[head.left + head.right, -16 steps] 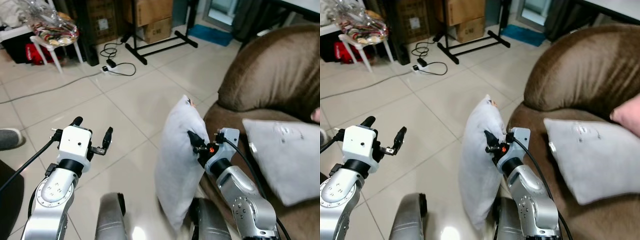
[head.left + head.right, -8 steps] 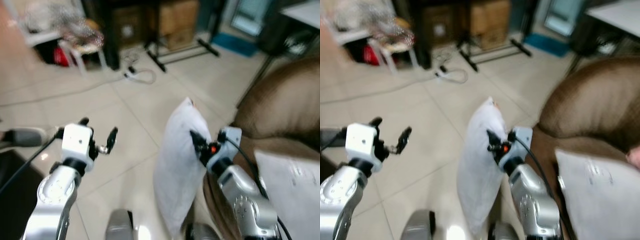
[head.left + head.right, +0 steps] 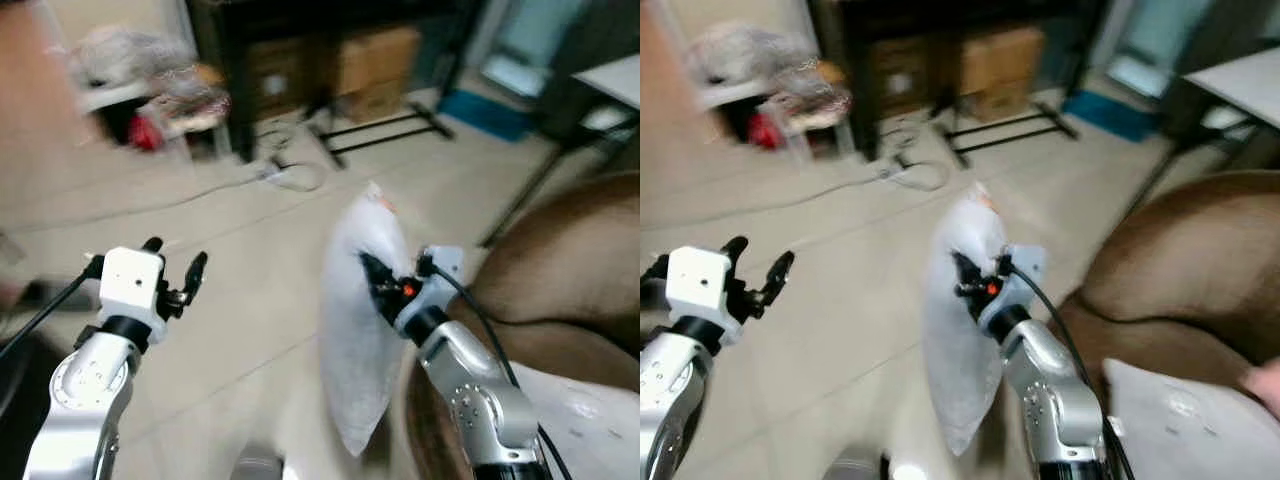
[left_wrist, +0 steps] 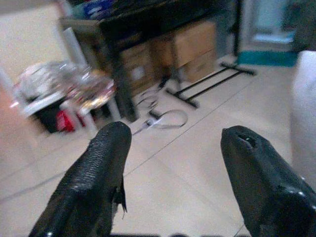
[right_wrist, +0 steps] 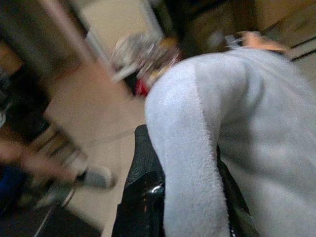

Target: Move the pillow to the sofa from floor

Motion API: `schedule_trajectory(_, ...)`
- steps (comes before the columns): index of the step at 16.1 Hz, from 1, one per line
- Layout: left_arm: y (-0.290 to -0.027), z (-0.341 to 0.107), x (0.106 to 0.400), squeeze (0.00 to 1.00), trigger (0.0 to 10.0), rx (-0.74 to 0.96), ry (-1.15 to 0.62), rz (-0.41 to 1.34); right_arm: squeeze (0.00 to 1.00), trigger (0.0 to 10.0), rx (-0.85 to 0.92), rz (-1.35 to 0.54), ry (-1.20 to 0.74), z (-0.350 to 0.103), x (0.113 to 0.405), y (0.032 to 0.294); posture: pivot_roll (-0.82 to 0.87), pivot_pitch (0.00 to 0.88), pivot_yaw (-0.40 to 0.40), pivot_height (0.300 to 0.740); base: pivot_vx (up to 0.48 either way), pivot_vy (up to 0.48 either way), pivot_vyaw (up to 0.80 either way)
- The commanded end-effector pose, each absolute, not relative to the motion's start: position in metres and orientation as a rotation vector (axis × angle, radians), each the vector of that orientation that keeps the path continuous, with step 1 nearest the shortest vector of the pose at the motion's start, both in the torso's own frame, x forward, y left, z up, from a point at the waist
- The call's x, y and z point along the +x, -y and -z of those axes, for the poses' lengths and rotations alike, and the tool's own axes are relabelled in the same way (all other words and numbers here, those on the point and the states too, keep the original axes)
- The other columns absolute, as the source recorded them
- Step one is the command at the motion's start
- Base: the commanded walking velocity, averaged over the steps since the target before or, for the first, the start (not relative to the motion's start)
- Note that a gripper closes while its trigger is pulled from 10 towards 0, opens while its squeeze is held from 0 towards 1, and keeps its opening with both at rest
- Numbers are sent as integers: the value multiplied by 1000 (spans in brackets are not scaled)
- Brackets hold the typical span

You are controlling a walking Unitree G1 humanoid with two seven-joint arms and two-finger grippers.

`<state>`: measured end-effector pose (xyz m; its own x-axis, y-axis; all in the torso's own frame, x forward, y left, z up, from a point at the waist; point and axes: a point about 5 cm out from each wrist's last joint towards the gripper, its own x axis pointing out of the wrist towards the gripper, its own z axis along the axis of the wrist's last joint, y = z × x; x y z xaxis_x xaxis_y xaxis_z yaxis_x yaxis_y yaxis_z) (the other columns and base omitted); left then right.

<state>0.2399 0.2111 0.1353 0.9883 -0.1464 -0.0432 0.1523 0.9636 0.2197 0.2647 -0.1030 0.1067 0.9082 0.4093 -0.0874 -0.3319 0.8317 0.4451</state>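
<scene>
Above the tiled floor (image 3: pixel 230 330), just beside the brown sofa (image 3: pixel 570 290), the white pillow (image 3: pixel 355 330) hung upright and clear of the ground. The right gripper (image 3: pixel 372 272) pinched the pillow near its upper edge, jaws closed on the fabric. The right wrist view confirmed this: a fold of pillow fleece (image 5: pixel 197 163) lay between the black fingers (image 5: pixel 143 182).

The left gripper (image 3: pixel 172 268) was raised over bare floor, well apart from the pillow, jaws spread and holding nothing. The left wrist view showed both fingers (image 4: pixel 94 182) parted with floor between them and an edge of the pillow at one side.

A second light cushion (image 3: pixel 1190 430) lay on the sofa seat, with part of a pink cushion (image 3: pixel 1265 385) at its far edge. Behind the pillow stood cardboard boxes (image 3: pixel 375 60), a black stand base (image 3: pixel 385 130), a coiled cable (image 3: pixel 290 175) and a cluttered white chair (image 3: pixel 150 90). Both head views were blurred
</scene>
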Motion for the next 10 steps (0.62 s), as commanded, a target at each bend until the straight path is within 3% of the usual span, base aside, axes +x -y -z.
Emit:
schedule_trajectory(1,-199,-134,241,0,10000,224,-21,195,0,10000,444,-327,-152,-108,263,119,60,0,-24,740,0,0,0)
schedule_trajectory(4,-198,-135,241,0,10000,240,-14,193,0,10000,445,-310,-146,-109,264,120,58,0,-24,740,0,0,0)
schedule_trajectory(6,-199,-135,242,0,10000,257,-8,191,0,10000,460,-265,-128,-112,267,124,58,0,-23,740,0,0,-800)
schedule_trajectory(10,-198,-136,243,0,10000,264,0,200,0,10000,476,-216,-108,-114,268,127,59,0,-22,740,0,352,-800)
